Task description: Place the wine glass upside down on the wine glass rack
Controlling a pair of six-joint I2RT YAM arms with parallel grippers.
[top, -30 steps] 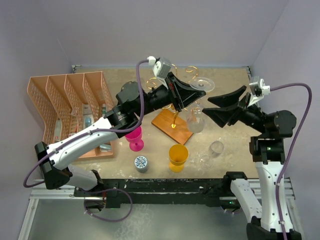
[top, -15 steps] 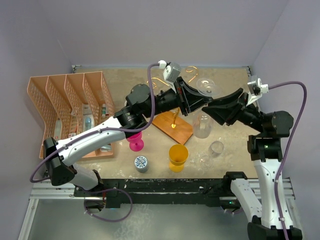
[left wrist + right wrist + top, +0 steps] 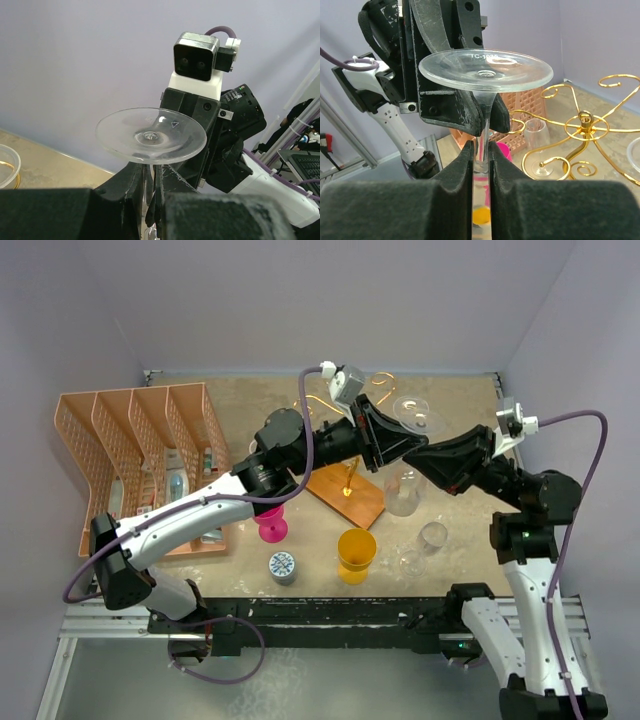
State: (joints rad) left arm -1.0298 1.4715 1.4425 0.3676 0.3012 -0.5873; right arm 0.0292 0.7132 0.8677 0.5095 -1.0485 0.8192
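Note:
A clear wine glass hangs upside down in the air, its round foot (image 3: 415,412) on top and its bowl (image 3: 402,490) below. My left gripper (image 3: 403,445) is shut on the stem just under the foot (image 3: 151,136). From the right, my right gripper (image 3: 418,460) is shut on the same stem (image 3: 484,132), lower down, its pads (image 3: 462,165) pressed against the glass on both sides. The left gripper's fingers (image 3: 445,102) show right above mine in the right wrist view. The gold wire wine glass rack (image 3: 348,465) stands on its brown wooden base (image 3: 345,498) just left of the glass, and its scroll arms (image 3: 582,125) show in the right wrist view.
An orange divided basket (image 3: 130,455) holding small items fills the left side. A pink goblet (image 3: 268,517), a yellow cup (image 3: 356,552) and a small patterned jar (image 3: 283,566) stand near the front. A clear glass stands at front right.
My right gripper has moved left to the glass and shut on its stem. The left arm has carried the glass slightly to the right and kept its grip.

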